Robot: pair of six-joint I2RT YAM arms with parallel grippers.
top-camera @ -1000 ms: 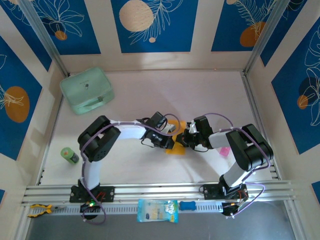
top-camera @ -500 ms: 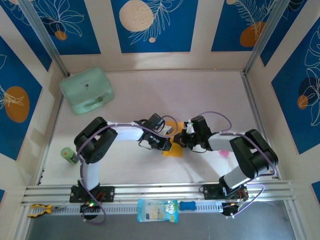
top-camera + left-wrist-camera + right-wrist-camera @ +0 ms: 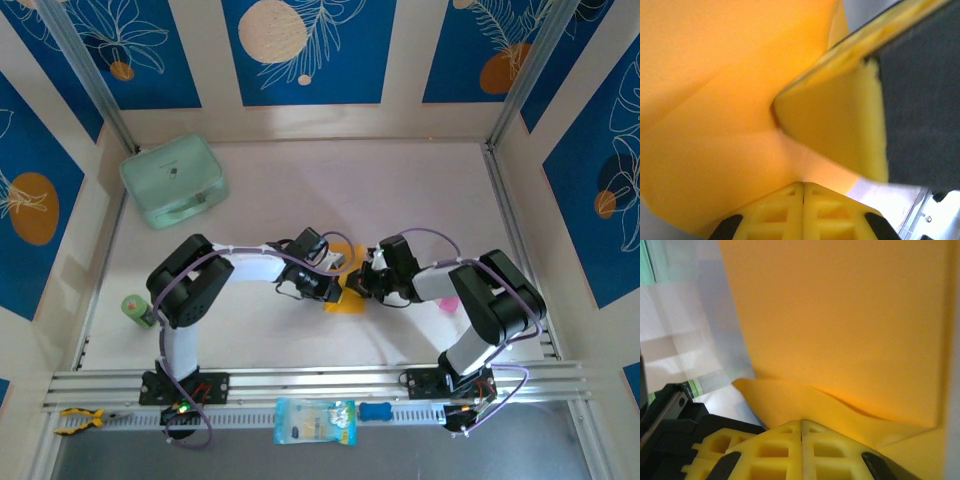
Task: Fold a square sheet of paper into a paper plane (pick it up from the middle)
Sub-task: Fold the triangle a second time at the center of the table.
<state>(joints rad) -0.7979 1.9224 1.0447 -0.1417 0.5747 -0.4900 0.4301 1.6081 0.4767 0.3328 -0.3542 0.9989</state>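
Top external: L and R arms both bent inward, wrists meeting approx mid table, somewhat nearer the near edge than the far one. Paper (image 3: 346, 299) sits right between the two grippers, orange-yellow, creased, not flat; part hidden under the wrists. Left gripper (image 3: 338, 284) on its left side, right gripper (image 3: 363, 284) on its right, tips almost facing each other. Left wrist: left gripper (image 3: 803, 188) jaws together, yellow fingers (image 3: 775, 210) meeting w/ no gap, paper (image 3: 715, 100) running into the seam, so clamped on the paper; part of the right gripper shows to the right, against the paper. Right wrist: right gripper (image 3: 801, 424) jaws also together, paper (image 3: 840, 315) rising from the tips w/ a folded lip along its lower edge, nipped at the seam as far as I can tell. Other items: mint case (image 3: 173, 181) near far-left corner; small green cylinder (image 3: 138, 310) at left edge; pink item (image 3: 449, 302) beside R arm, mostly hidden. Pale blue packet (image 3: 314, 421) lies on the rail at the near edge.
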